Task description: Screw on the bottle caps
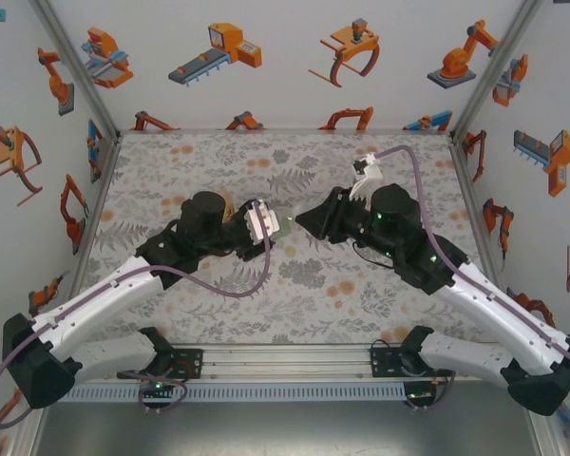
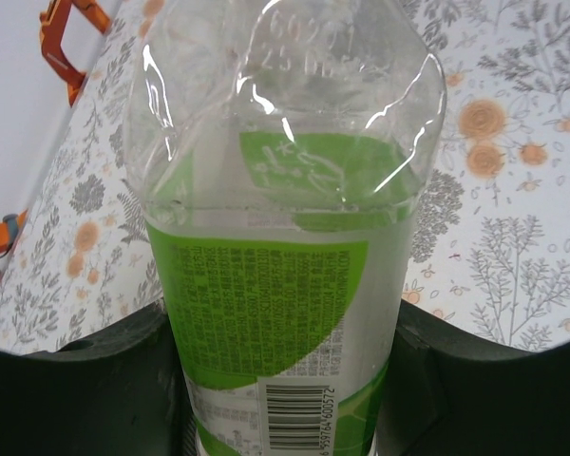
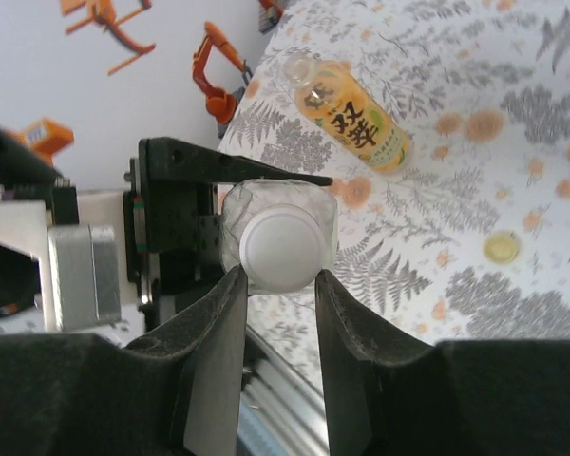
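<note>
A clear bottle with a green label (image 2: pixel 285 190) is held level above the table by my left gripper (image 2: pixel 280 380), whose fingers are shut on its labelled body. In the right wrist view a white bottle cap (image 3: pixel 280 249) sits on this bottle's mouth, facing the camera. My right gripper (image 3: pixel 278 275) is shut on the cap, one fingertip touching each side. From above, the left gripper (image 1: pixel 266 226) and right gripper (image 1: pixel 299 220) meet nose to nose over the middle of the table. A bottle with amber-yellow liquid (image 3: pixel 351 119) lies on its side on the table, its mouth uncapped.
A small yellowish cap (image 3: pixel 501 248) lies loose on the flowered tablecloth (image 1: pixel 294 285), to the right of the amber bottle. The left gripper's black and metal body (image 3: pixel 171 218) stands just left of the capped bottle. White walls with robot stickers close in the table.
</note>
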You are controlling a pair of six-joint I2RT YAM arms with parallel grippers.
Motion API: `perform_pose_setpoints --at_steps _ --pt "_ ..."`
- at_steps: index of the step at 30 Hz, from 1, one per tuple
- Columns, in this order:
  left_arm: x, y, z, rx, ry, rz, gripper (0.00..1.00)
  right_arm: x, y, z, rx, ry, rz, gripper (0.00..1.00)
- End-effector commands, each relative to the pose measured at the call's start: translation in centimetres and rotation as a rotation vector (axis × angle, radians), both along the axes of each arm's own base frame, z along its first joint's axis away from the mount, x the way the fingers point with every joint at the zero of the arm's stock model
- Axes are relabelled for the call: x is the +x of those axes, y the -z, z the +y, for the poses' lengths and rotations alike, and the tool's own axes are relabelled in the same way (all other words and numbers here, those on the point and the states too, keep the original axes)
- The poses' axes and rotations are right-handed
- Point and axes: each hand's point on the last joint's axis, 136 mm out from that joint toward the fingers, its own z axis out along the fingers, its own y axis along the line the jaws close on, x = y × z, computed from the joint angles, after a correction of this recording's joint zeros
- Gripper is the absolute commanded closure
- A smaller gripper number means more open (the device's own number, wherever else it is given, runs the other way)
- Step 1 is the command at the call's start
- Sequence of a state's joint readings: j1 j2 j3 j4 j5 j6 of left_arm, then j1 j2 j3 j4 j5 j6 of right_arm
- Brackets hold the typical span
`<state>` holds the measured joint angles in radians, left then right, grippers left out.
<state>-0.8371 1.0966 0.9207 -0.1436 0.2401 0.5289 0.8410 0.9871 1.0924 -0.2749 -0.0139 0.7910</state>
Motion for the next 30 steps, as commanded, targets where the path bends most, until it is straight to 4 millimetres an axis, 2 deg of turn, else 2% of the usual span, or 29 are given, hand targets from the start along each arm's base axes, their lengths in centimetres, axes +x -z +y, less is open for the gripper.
perform_pose_setpoints --at_steps 1,4,7,12,15,18,25,30 --pt "0.7 -3.4 -1.0 -0.099 -0.004 -0.061 1.00 1.1 0.7 -0.9 0.115 0.129 0.145 1.00" --pt "0.5 -3.5 -1.4 -0.115 0.019 -0.050 1.00 1.3 -0.1 -0.8 0.102 0.113 0.055 1.00" --pt "0.1 -3.5 -1.8 -0.128 0.045 -0.027 1.00 1.1 -1.6 -0.9 0.089 0.082 -0.070 1.00" --pt "-0.2 -3.9 -2.3 -0.156 0.060 0.013 1.00 0.6 -3.2 -0.8 0.019 0.025 -0.210 0.63" --pt "-0.1 -4.2 -2.4 -0.178 0.050 0.035 1.00 0.5 -3.4 -0.4 -0.007 -0.001 -0.247 0.48" --pt "0.4 -4.4 -2.5 -0.197 0.026 0.050 1.00 0.7 -3.1 0.1 -0.014 -0.010 -0.236 0.38" --pt "1.7 -4.3 -2.8 -0.214 -0.035 0.066 1.00 2.1 -2.1 1.6 -0.040 -0.010 -0.191 0.31" --pt "2.3 -4.7 -2.8 -0.234 -0.063 0.067 1.00 3.0 -1.7 2.8 -0.018 -0.010 -0.155 0.30"
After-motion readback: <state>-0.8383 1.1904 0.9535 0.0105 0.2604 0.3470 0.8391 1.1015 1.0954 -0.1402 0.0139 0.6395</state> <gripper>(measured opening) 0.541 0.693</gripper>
